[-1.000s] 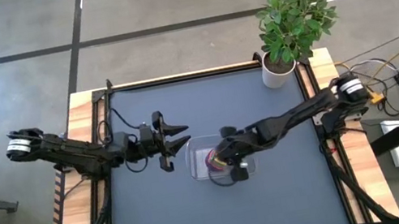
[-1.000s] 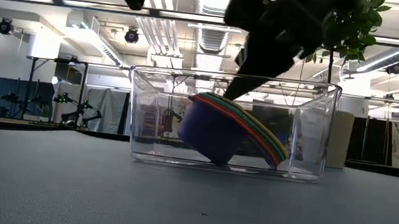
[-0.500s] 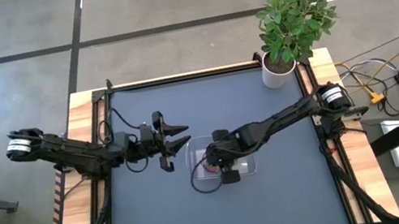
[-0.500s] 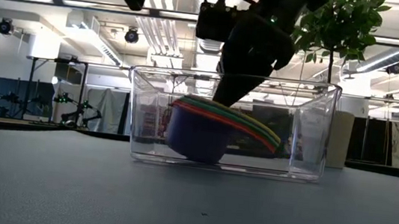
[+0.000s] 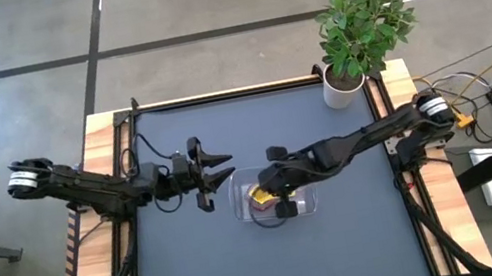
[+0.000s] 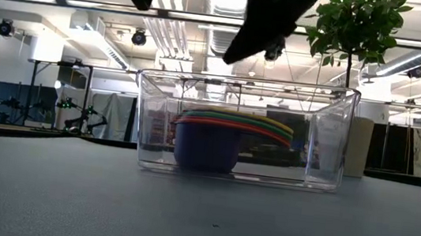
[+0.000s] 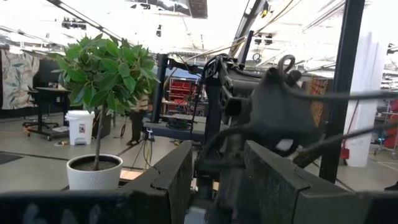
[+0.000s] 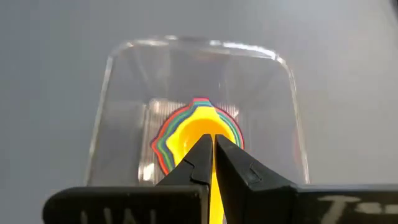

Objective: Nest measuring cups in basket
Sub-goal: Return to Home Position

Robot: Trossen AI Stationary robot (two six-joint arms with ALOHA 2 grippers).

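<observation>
- The nested stack of round plastic measuring cups, purple-blue at the bottom with red, green and yellow rims layered above, sits flat on the floor of the clear, shallow rectangular plastic basket. It rests nearer the basket's left end.
- The stack's flat handles fan out toward the right arm's side. In the right wrist view the yellow handle runs straight back under the claw, so that is the stack's long axis.
- The basket stands near the middle of the dark table.
- The right claw hangs directly over the stack. In the low view it is above the basket's rim and touches neither the cups nor the walls.
- Its two fingers are clenched together with nothing between them, so the stack is free.
- The right arm stretches low across the table from its right edge, with the wrist tipped down at the basket.
- To go home, you likely need to lift first and then draw back along the handle line, keeping the fingers off the basket's near wall.
- The left claw waits just left of the basket with its fingers spread and empty.
- The green plant in the white pot stands at the far right corner, well apart from both arms.
</observation>
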